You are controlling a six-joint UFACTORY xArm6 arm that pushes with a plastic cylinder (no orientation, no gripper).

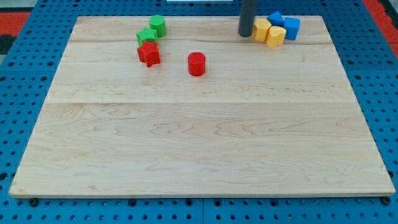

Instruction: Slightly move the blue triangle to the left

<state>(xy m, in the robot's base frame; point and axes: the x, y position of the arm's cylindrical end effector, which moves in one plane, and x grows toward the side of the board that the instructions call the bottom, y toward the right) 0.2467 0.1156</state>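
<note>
Standing near the view's top edge of the wooden board (199,143), the dark rod is seen coming down from above, and my tip (246,35) is set on the board just to the view's left of a cluster of four blocks. No fingers or jaws are carried by the rod, so nothing is gripped or released; only a blunt end is presented to the blocks.

Closest to my tip, a yellow block (261,28) of hexagonal outline is found, touching or almost touching the rod; which of the two cannot be told. Just beside it, toward the view's right and slightly lower, a second yellow block (276,36) is placed. Behind the yellow pair, the blue triangle (275,17) is partly hidden, with only its upper part shown close to the board's top edge. To the view's right of it, a blue block (291,27) of squarish form is set against the second yellow block.

Well apart, toward the view's upper left, a green cylinder-like block (157,25) is seen, with a green star-like block (147,36) just below and left of it. A red star (149,54) is placed directly beneath the green star-like block, touching or nearly so. A red cylinder (196,64) stands alone to the view's right of the red star. The board is laid on a blue perforated surface (25,93).
</note>
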